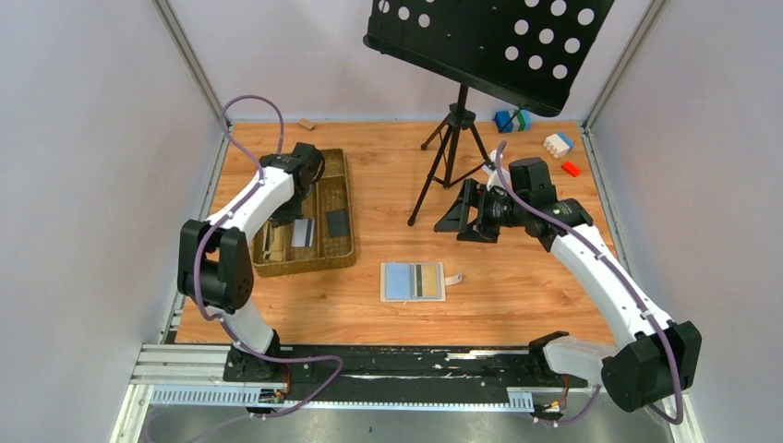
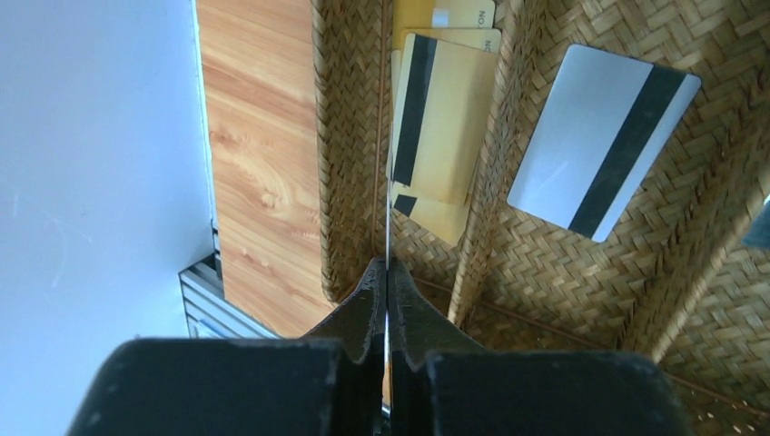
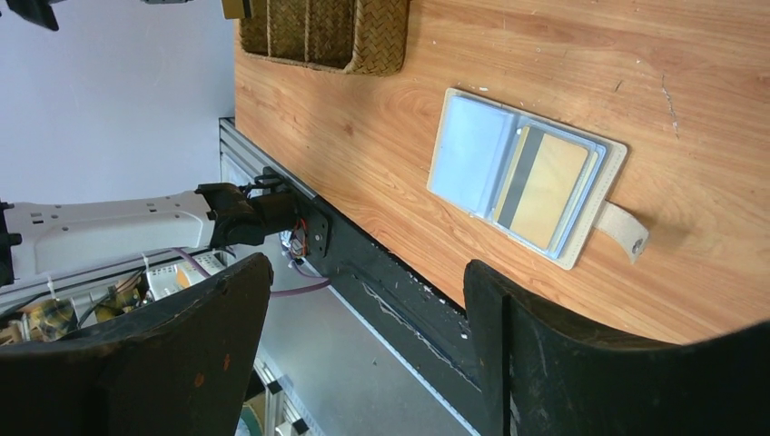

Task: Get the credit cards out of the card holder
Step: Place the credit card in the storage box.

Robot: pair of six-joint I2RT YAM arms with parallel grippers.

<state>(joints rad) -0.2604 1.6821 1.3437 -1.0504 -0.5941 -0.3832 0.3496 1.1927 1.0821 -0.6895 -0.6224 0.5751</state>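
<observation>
My left hand [image 2: 388, 283] is over the woven tray [image 2: 340, 163], upper left in the top view. Its fingers are pressed together, pinching a thin card [image 2: 388, 227] that I see only edge-on; colour not readable. The card hangs above the narrow compartment where gold cards [image 2: 445, 118] already lie stacked. I judge it is held upright to slip in with them.

A silver card [image 2: 595, 145] with a dark stripe lies in the next compartment to the right. A black card [image 1: 338, 221] lies in another.

The card holder [image 3: 472, 154] lies open flat on the counter [image 1: 517, 277], centre of the top view, apart from the tray, tab [image 3: 625, 232] out to the right. One gold card [image 3: 545, 186] sits in its right pocket, so the job is not done.

My right hand [image 3: 365, 272] hovers above the counter, fingers spread wide, holding nothing and touching nothing. It is probably placed to go for that last card.
</observation>
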